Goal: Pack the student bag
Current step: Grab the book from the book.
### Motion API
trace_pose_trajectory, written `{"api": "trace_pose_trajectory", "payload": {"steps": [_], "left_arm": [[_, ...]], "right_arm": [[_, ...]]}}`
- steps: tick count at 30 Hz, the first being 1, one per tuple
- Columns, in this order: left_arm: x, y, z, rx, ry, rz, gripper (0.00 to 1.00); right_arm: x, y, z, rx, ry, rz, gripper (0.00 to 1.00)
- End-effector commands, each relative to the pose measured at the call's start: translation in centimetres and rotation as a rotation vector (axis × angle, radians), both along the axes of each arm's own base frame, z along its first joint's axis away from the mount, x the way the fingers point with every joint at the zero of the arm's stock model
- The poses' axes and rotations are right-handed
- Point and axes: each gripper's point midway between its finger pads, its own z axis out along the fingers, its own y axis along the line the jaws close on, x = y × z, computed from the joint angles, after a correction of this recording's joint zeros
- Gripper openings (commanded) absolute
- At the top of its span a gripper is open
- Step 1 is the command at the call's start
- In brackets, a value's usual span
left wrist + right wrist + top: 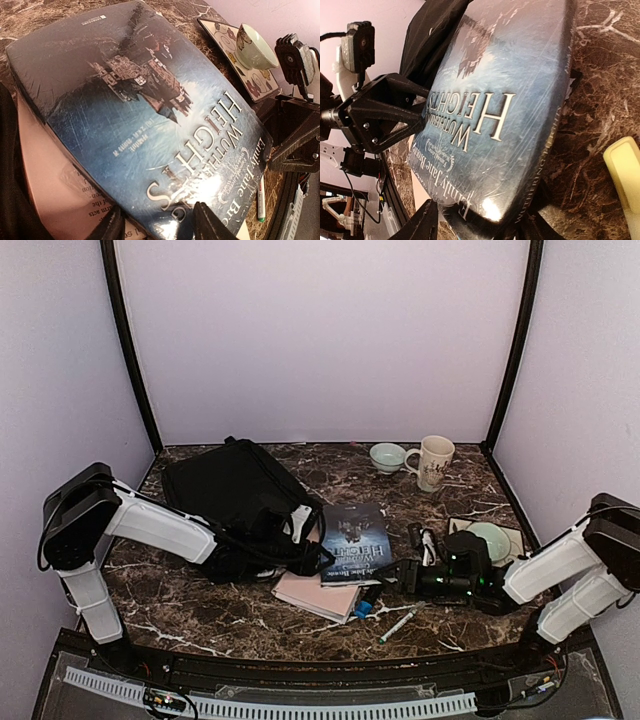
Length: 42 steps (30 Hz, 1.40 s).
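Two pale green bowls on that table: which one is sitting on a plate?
The near bowl at the right, on the flowered plate; the far bowl stands plateless beside the mug.

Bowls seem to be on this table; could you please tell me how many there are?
2. One pale green bowl sits at the back beside the mug; a second bowl rests on the patterned plate at the right. The student bag could hide more.

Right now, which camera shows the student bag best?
The top external view: nearly the whole student bag shows. The left wrist view catches only a black edge; the right wrist view, a part behind the book.
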Motion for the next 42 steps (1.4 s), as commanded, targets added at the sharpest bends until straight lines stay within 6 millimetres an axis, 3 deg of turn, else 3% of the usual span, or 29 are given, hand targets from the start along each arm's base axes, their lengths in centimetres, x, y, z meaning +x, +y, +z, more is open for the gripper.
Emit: {"api": "trace_pose_trajectory", "payload": {"steps": [1,5,15,25,28,34,42], "left_arm": [[-1.4,0.0,-2.5,0.059,0.06,-0.03,0.48],[-1.6,0.0,-2.7,0.061,0.064,-0.031,0.47],[-2.0,-0.6,-2.7,0.036,0.073,-0.044,0.47],[-2.1,-1.2,-2.4,0.017,0.074,-0.051,0.46],[-2.1,-1.5,-1.9,0.006,0.068,-0.057,0.46],[-2.2,-1.6,-0.2,-0.011,0.04,-0.056,0.46],[-0.8,0.2,4.2,0.028,-0.09,0.012,0.47]], "right_arm": [[1.4,2.2,5.4,0.146,-0.127,0.053,0.49],[1.5,2.6,6.4,0.169,-0.135,0.064,0.4],[2.1,3.5,8.9,0.168,-0.155,0.081,0.38],[2.5,4.7,12.1,0.206,-0.153,0.102,0.07],[2.4,4.8,12.9,0.211,-0.162,0.11,0.0],[2.2,4.8,14.8,0.195,-0.196,0.113,0.0],[2.4,2.4,16.3,0.162,-0.274,0.008,0.0]]}}
